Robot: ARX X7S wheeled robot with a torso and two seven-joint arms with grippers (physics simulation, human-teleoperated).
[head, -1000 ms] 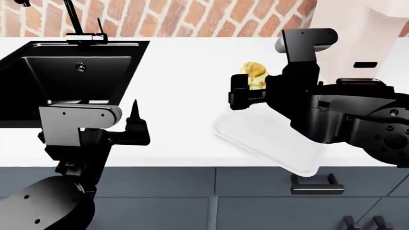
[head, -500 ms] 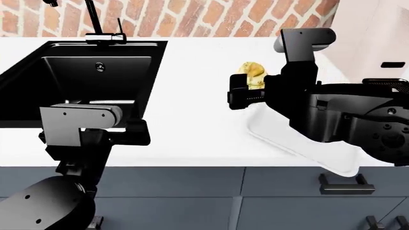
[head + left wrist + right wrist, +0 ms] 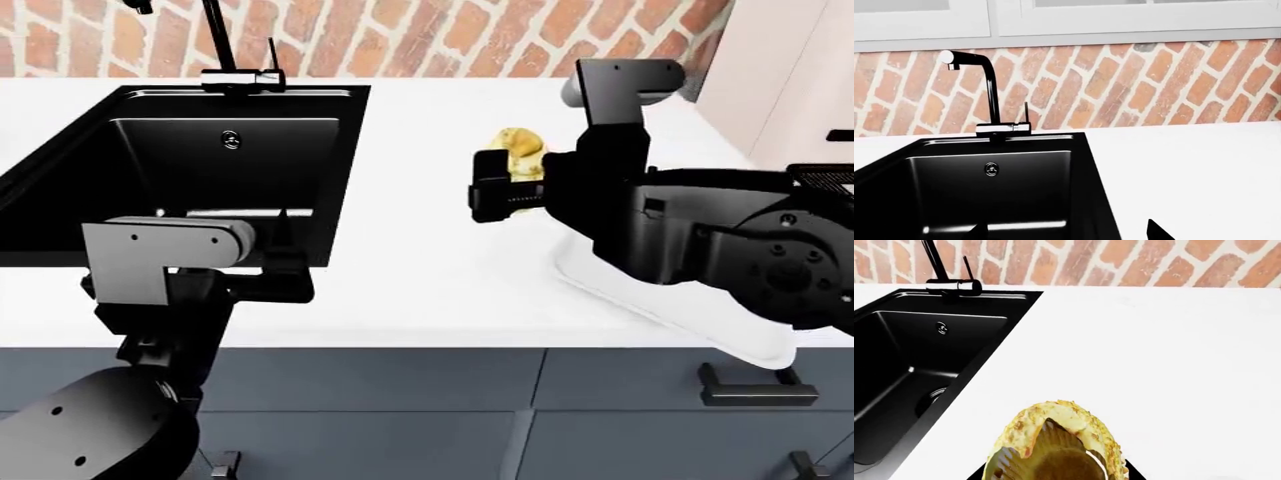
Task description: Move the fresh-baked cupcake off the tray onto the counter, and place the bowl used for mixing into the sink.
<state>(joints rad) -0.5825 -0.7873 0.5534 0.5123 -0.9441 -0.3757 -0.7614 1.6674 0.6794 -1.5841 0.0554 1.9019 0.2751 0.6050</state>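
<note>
Cupcake stays in right hand; view shifted rightward.

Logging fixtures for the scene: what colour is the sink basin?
Matte black sink, clearest in the head view.

light: bright, even, source not visible | counter: near blown-out white, tray edge barely distinct | sink: matte black, faint pale sheen on basin floor | shadows: soft, faint | focus: sharp in all views, no motion blur | edges: no visible distortion
</note>
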